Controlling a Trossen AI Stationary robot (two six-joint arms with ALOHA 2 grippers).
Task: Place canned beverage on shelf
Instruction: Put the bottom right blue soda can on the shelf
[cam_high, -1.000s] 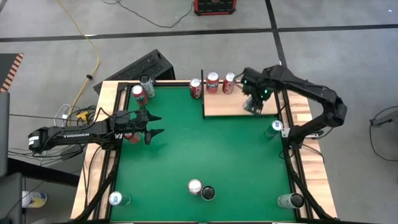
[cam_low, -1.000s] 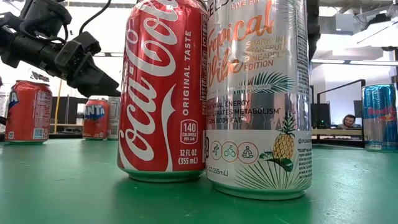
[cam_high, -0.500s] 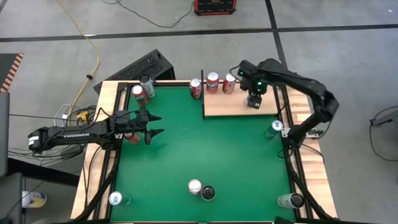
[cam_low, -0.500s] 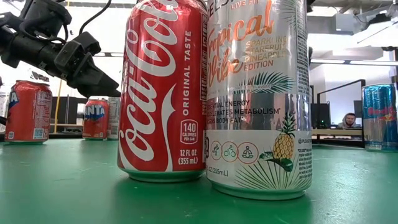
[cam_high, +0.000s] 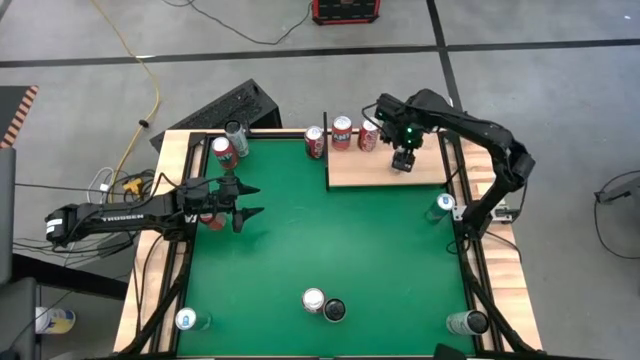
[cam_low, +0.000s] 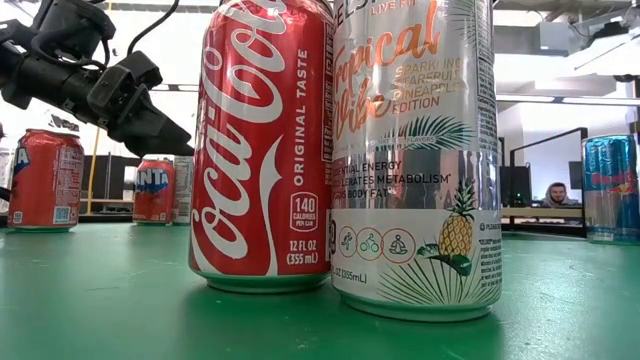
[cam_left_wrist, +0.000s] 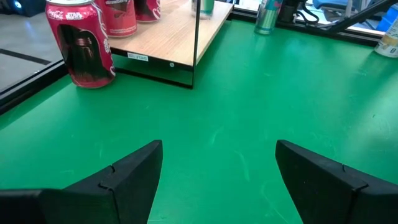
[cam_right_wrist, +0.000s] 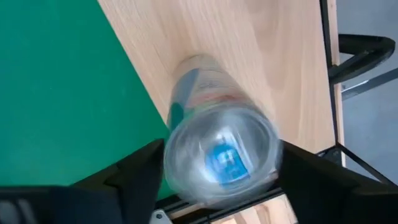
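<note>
The shelf (cam_high: 372, 172) is a pale wood board at the table's far right. My right gripper (cam_high: 403, 160) points straight down over its right part. A silver canned beverage with a blue tab (cam_right_wrist: 221, 155) stands between the gripper's fingers, its base (cam_right_wrist: 199, 68) on the board. The can and the fingers look blurred, while the wood looks sharp. My left gripper (cam_left_wrist: 217, 180) waits open above the green table at the left side (cam_high: 250, 200), with nothing between its fingers. My right gripper's fingers (cam_right_wrist: 140, 174) stand close on either side of the can's upper wall (cam_right_wrist: 177, 162), coming from above. The can stands upright on the shelf. Whether the fingers touch the can, I cannot tell.
Two red cans (cam_high: 342, 132) (cam_high: 368, 133) stand along the shelf's far edge, and a third (cam_high: 315, 142) stands just left of it. More cans stand at the far left (cam_high: 224, 150), near the front middle (cam_high: 314, 300) and at the corners (cam_high: 468, 322). Thin black posts (cam_left_wrist: 196, 37) edge the shelf.
My right gripper has moved a little toward the table's far-left over the shelf and sunk lower, and is opening around the can. Its wrist has rolled slightly.
</note>
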